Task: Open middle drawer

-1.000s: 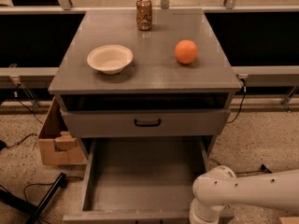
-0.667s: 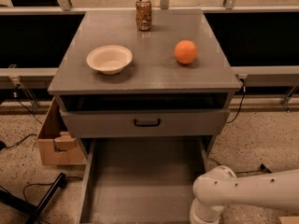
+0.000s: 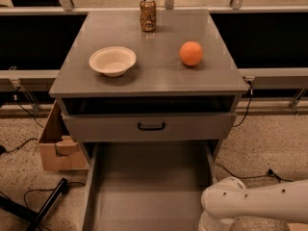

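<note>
only one camera view here. the top drawer (image 3: 192,127) is the wide grey front right under the dark band below the cabinet top (image 3: 154,78), and its little black loop handle (image 3: 151,126) sits dead centre. it looks shut or close to it, and i honestly can't tell if it's cracked out a bit. below it the middle drawer (image 3: 149,186) is hauled way out toward the camera, and i can't see anything in it

on top there's a pale bowl (image 3: 112,60) on the left, an orange (image 3: 191,53) on the right and a can (image 3: 147,14) at the back edge. a cardboard box (image 3: 57,150) sits on the floor, left of the cabinet

the gripper is nowhere in shot. all you get is a fat white arm link (image 3: 255,203) poking in at the bottom right corner, beside the open middle drawer's right wall. so open or closed, no way to say

the bit that matters imo: the handle lies up and to the left of that arm link, and deeper into the scene, with the pulled-out middle drawer sticking out underneath it. the handle's long axis runs left to right across the front, and the middle drawer below it is already pulled open toward the camera
</note>
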Robot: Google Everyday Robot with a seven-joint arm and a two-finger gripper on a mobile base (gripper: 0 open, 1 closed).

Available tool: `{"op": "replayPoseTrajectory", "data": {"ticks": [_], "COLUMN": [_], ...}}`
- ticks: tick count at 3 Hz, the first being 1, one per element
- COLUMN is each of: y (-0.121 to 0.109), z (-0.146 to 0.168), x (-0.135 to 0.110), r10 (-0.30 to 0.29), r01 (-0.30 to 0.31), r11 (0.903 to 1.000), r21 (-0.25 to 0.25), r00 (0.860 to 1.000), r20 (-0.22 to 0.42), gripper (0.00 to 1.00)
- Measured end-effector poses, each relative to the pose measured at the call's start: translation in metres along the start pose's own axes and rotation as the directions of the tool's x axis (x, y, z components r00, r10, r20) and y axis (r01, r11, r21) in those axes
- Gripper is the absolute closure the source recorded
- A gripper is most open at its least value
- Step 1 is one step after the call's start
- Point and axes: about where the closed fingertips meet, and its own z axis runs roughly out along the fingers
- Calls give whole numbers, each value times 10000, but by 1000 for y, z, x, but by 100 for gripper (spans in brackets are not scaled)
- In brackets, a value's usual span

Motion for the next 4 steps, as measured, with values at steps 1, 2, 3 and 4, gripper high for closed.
{"op": "replayPoseTrajectory", "data": {"ticks": [1,2,3,4], "y": [1,2,3,5], "z": [1,2,3,-9], "x": [0,1,1,3], "r10": [-1,-2,-2,-18], "r01": [1,2,2,18], "r11": [10000,10000,10000,10000], "r21": [-24,-57,-76,25], "r00": [10000,10000,10000,9999], "r20": [-6,-15,-20,-100], "gripper": [65,34,10,0]}}
